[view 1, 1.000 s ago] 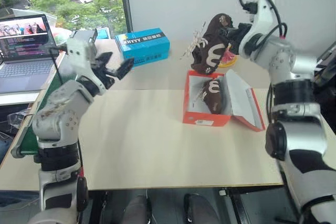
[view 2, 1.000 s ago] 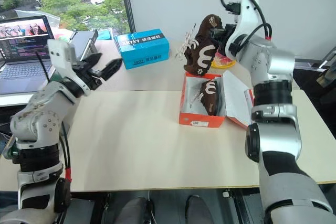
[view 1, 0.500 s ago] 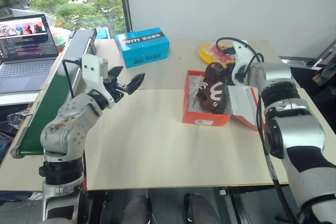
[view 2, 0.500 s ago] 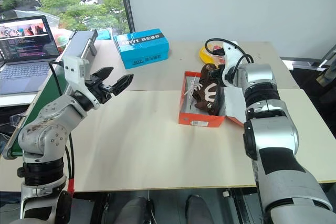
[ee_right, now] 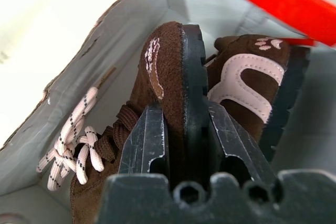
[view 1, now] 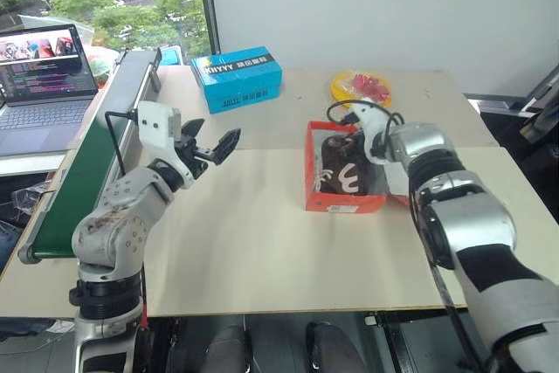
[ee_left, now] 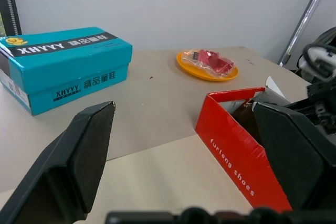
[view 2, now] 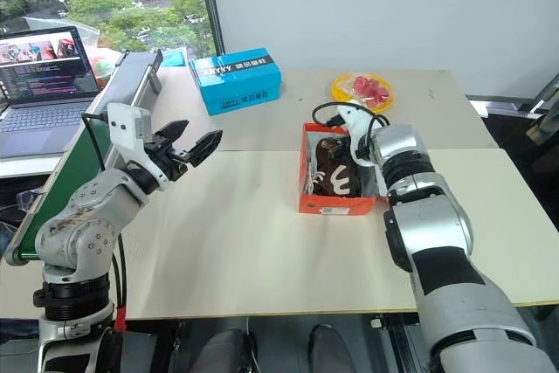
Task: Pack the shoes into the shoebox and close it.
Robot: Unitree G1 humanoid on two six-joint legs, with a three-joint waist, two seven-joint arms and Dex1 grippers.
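Note:
The orange-red shoebox [view 1: 325,203] stands open right of the table's middle, its white inside showing. Both dark brown shoes [view 1: 341,168] lie in it. My right gripper [ee_right: 184,114] reaches down into the box, shut on the toe end of one shoe [ee_right: 168,61], whose pale laces trail toward the box wall. The other shoe [ee_right: 247,82] lies right beside it, its white marking up. My right arm hides most of the lid. My left gripper [view 1: 214,133] hovers open over the table left of the box, holding nothing.
A blue box [view 1: 238,76] with white lettering sits at the back. A yellow plate [view 1: 361,86] of red wrapped things lies behind the shoebox. A laptop [view 1: 44,76] and a green rail [view 1: 79,172] line the left edge. The table's front half offers free room.
My right gripper came down from above the shoebox and carried the shoe into it, beside the other shoe. The left gripper sank slightly and stays open.

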